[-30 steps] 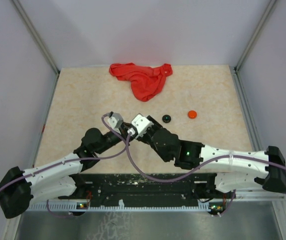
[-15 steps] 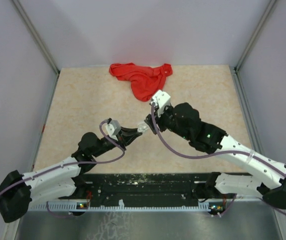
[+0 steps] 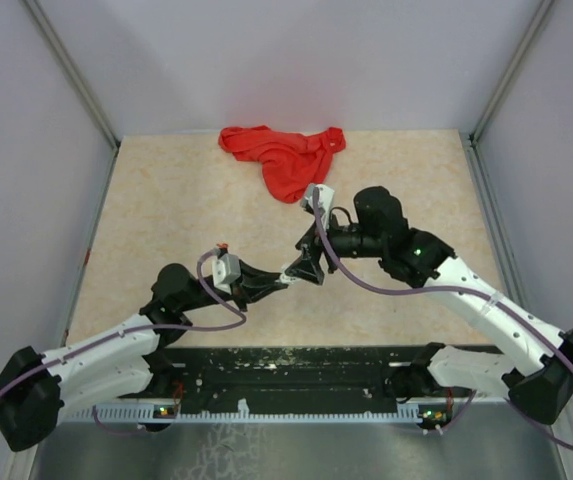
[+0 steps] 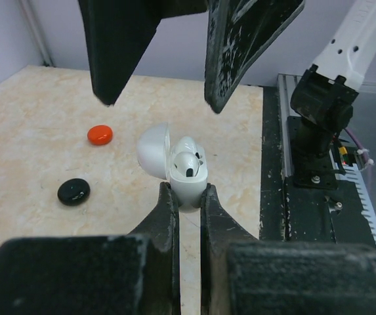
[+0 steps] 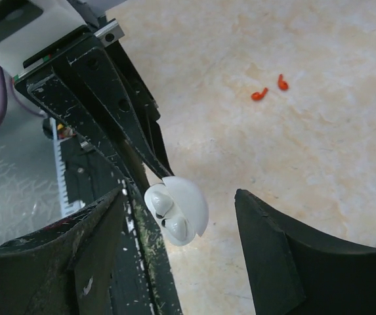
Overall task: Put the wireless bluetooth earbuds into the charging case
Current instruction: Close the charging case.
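Left gripper (image 4: 188,197) is clamped on the base of the white charging case (image 4: 189,178), at frame centre in the left wrist view, held clear of the desk (image 3: 166,200). The case lid is hinged open, tipped to the left. The white earbuds (image 4: 186,161) are seated in the case, both showing in the open mouth. Right gripper (image 4: 160,105) hangs at upper centre with its jaws spread wide, one finger either side of the case line, touching nothing. In the right wrist view the case sits between those spread fingers (image 5: 89,262), apart from both. The red earbuds (image 5: 259,94) lie loose on the desk at that view's upper right, close together. A red round case (image 4: 100,134) and a black round case (image 4: 73,191) rest on the desk, left of the held case. A red cloth (image 3: 281,158) is crumpled at top centre of the overhead view.
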You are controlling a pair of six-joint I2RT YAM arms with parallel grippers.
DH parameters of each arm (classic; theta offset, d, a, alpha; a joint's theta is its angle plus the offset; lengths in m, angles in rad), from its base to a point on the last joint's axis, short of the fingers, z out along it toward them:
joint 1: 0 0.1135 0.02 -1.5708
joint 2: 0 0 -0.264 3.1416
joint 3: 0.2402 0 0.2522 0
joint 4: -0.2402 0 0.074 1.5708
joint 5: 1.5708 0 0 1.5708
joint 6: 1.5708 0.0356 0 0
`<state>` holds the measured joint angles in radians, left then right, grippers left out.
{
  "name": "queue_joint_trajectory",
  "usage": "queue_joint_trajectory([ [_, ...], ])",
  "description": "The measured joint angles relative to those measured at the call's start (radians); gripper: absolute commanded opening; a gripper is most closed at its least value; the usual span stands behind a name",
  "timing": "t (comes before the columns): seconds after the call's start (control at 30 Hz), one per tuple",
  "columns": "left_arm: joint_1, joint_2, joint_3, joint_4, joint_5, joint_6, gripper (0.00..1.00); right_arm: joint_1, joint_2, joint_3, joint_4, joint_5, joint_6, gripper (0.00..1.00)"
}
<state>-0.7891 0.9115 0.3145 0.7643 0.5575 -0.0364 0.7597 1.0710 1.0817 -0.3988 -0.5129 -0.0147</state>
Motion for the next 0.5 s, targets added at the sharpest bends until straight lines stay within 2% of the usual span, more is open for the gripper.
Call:
queue_joint_trajectory([
  [0.23, 0.000, -0.005, 0.000, 0.004, 0.064, 0.016, 0.01, -0.006, 0.080, 0.002, -0.041, -0.149, -0.010, 0.69],
  [0.5, 0.000, -0.007, 0.000, 0.006, 0.069, 0.016, 0.01, -0.010, 0.088, 0.014, -0.099, -0.247, -0.054, 0.65],
])
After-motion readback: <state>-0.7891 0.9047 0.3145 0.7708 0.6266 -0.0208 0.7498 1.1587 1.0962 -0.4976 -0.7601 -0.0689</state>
